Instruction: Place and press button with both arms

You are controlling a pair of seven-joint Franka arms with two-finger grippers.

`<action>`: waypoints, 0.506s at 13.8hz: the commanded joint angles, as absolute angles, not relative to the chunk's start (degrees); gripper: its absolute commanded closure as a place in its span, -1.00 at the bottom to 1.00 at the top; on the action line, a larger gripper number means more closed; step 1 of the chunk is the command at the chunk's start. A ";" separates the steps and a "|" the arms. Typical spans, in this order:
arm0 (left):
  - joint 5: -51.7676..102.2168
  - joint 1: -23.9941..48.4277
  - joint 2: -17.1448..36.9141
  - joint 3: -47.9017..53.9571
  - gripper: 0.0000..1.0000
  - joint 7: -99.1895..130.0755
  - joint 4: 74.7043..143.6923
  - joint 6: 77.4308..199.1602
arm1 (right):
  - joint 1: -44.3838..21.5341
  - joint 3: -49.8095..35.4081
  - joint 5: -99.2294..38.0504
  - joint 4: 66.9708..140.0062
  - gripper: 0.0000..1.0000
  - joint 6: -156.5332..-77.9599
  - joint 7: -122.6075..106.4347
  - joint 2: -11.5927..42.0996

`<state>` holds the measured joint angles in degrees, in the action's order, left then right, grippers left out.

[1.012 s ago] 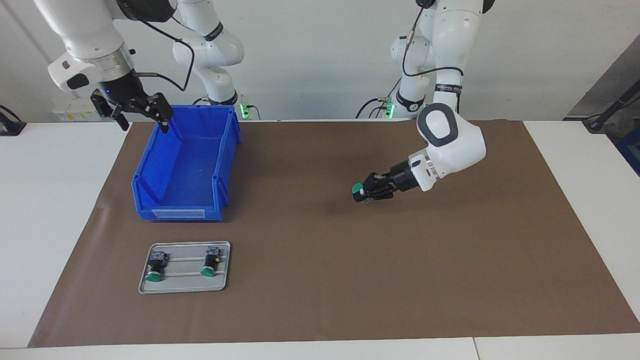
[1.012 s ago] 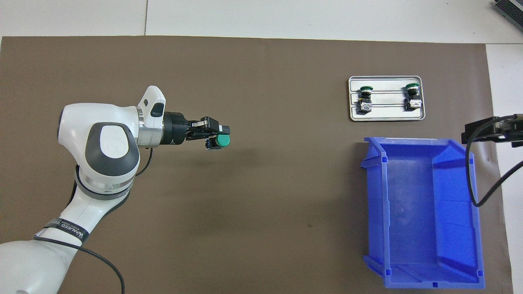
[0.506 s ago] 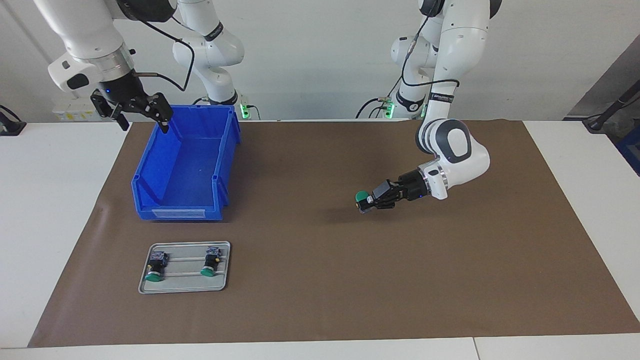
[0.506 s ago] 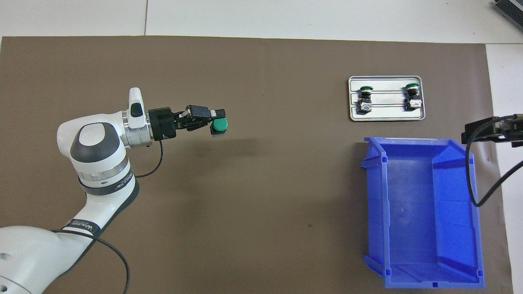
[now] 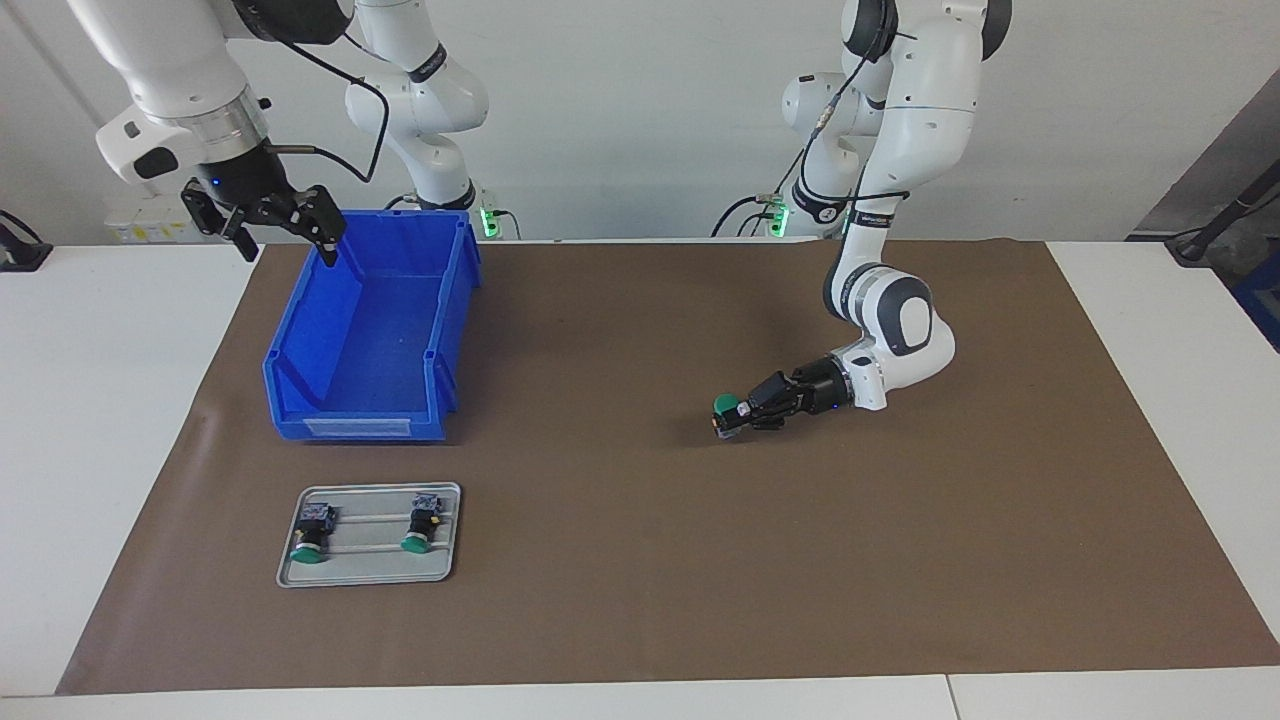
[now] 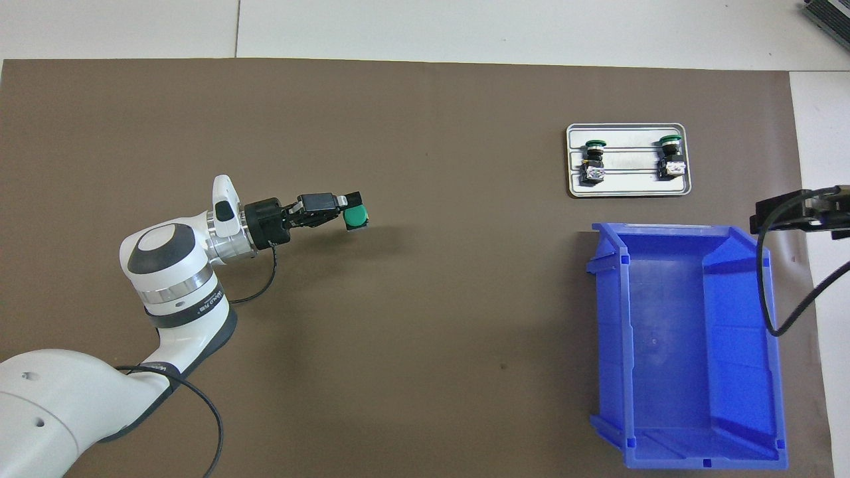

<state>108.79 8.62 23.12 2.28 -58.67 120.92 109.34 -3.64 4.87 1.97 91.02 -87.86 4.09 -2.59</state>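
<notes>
My left gripper (image 5: 737, 412) (image 6: 350, 214) is shut on a green-capped button (image 5: 727, 406) (image 6: 356, 216), low over the brown mat (image 5: 640, 480) toward the left arm's end of the table. The button stands nearly upright, green cap up, its block close to the mat; contact cannot be told. Two more buttons (image 5: 311, 532) (image 5: 420, 527) lie on their sides on a grey tray (image 5: 366, 570) (image 6: 627, 191). My right gripper (image 5: 270, 225) (image 6: 797, 214) hangs open, holding nothing, over the rim of the blue bin at the right arm's end, where that arm waits.
A blue open bin (image 5: 372, 330) (image 6: 687, 345) stands toward the right arm's end, nearer to the robots than the grey tray. The brown mat covers most of the white table (image 5: 90, 420).
The left arm lowered the held button toward the mat, turning it a little. The right arm has not moved.
</notes>
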 commanded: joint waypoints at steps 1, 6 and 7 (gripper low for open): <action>113.02 8.88 22.32 2.55 1.00 -61.96 124.27 108.28 | -3.43 5.01 0.62 92.02 -1.00 -88.24 2.81 -3.52; 112.94 8.27 21.80 2.37 1.00 -64.59 127.52 105.49 | -3.43 5.01 0.62 92.02 -1.00 -88.24 2.81 -3.52; 112.94 8.26 21.71 2.29 1.00 -64.69 128.14 105.12 | -3.43 4.92 0.62 92.02 -1.00 -88.24 2.81 -3.52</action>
